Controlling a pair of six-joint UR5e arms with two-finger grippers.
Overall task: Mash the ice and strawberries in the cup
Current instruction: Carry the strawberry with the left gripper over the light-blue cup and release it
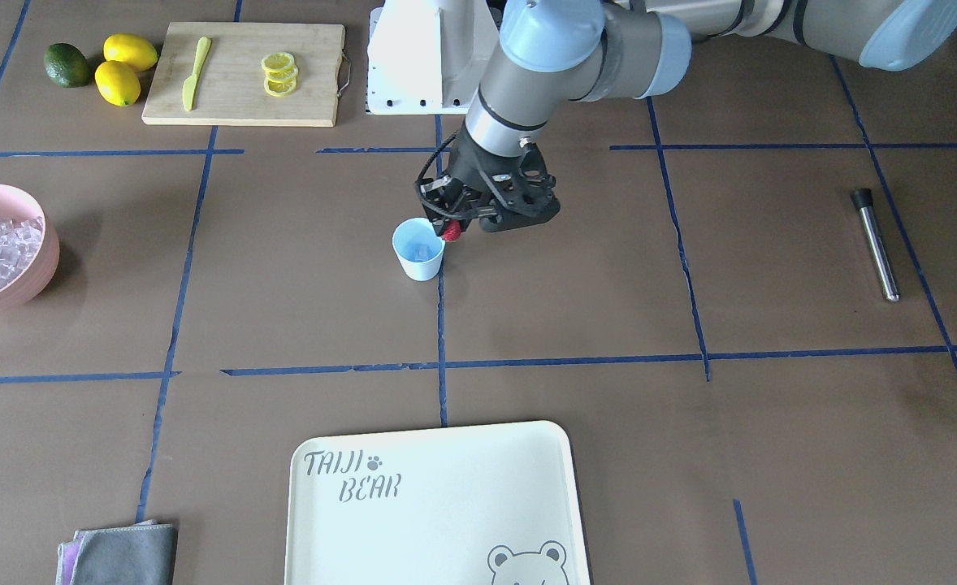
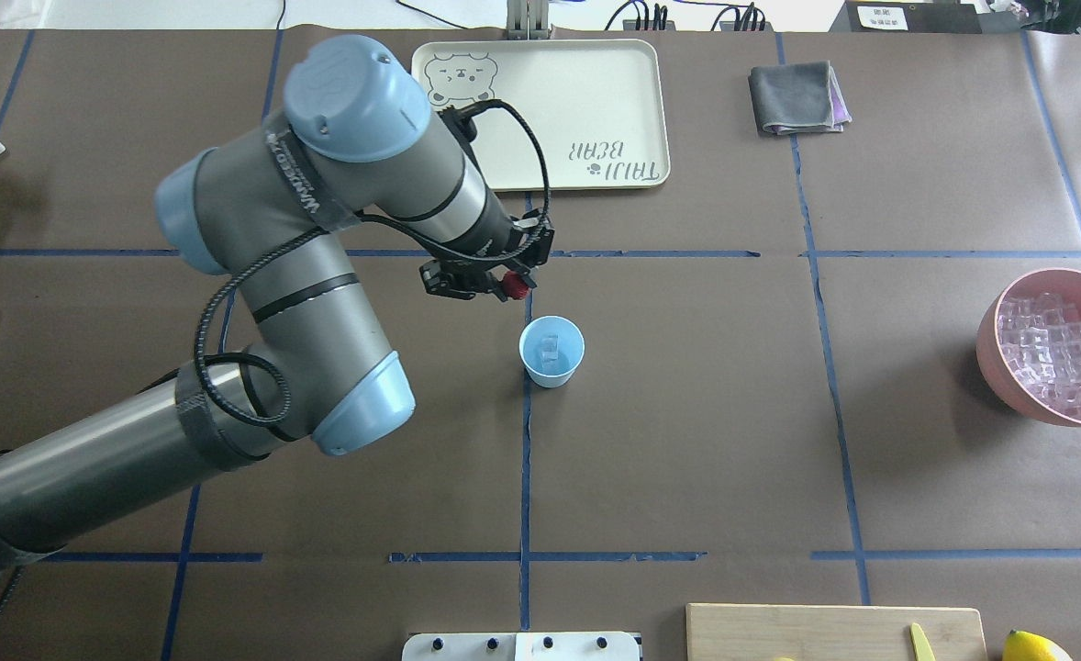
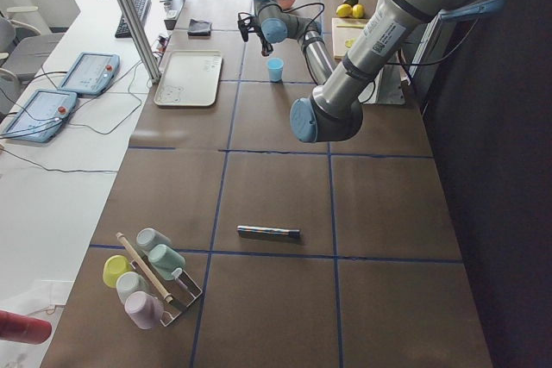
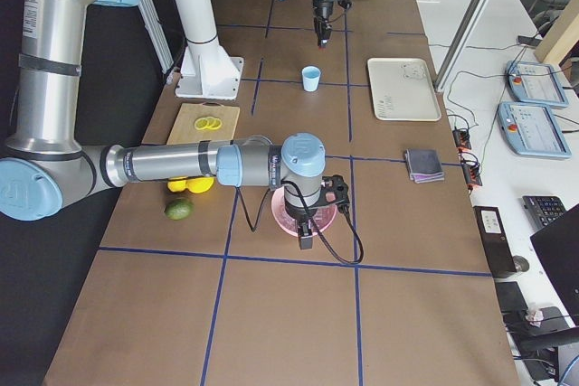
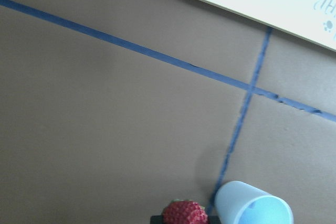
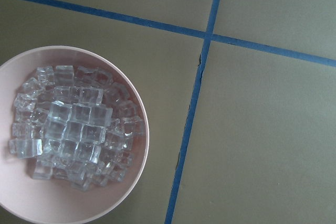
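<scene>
Left gripper (image 1: pixel 451 224) clamps the strawberry (image 1: pixel 452 232) close by the cup (image 1: pixel 422 268) rim, fingertips mostly hidden. Ice (image 2: pixel 550 346) lies inside the cup. Right gripper (image 4: pixel 306 240) hangs over the pink bowl (image 1: pixel 33 283), well apart from the cup; it is open.

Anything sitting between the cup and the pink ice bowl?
No. In the overhead view only bare brown table cover, crossed by one blue tape line, separates the cup from the pink bowl.

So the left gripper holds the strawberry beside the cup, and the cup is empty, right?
No, the cup is not empty: the overhead view shows ice in it. The left gripper does hold the strawberry beside the cup.
</scene>
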